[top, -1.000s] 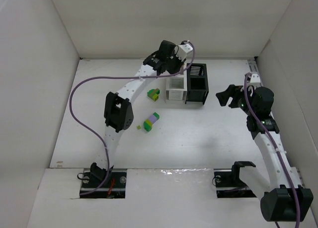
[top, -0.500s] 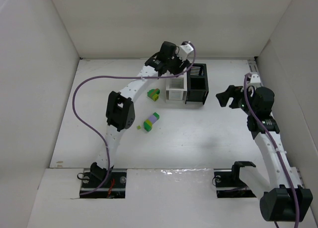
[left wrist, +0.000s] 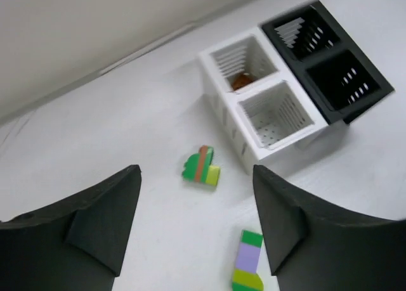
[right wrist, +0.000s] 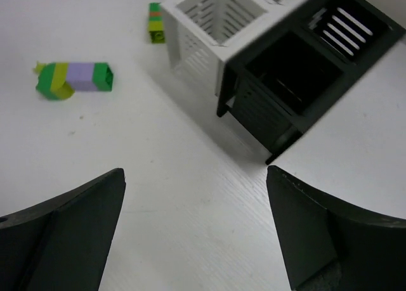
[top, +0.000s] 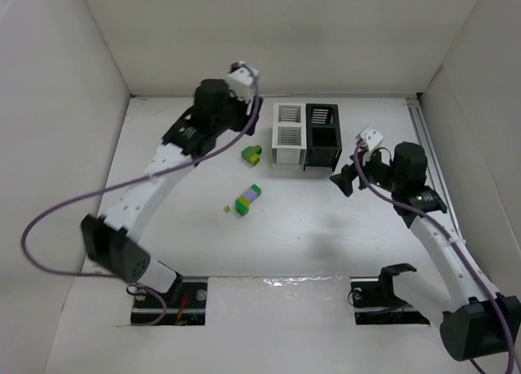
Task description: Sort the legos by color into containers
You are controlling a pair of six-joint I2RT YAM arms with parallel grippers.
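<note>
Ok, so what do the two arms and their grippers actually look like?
Both arms are white links with black joint housings: left arm, right arm. A purple cable loops off the left one; another runs along the right. Each wrist carries a small white block. The left gripper and right gripper have matte black, wedge-shaped fingers.
</note>
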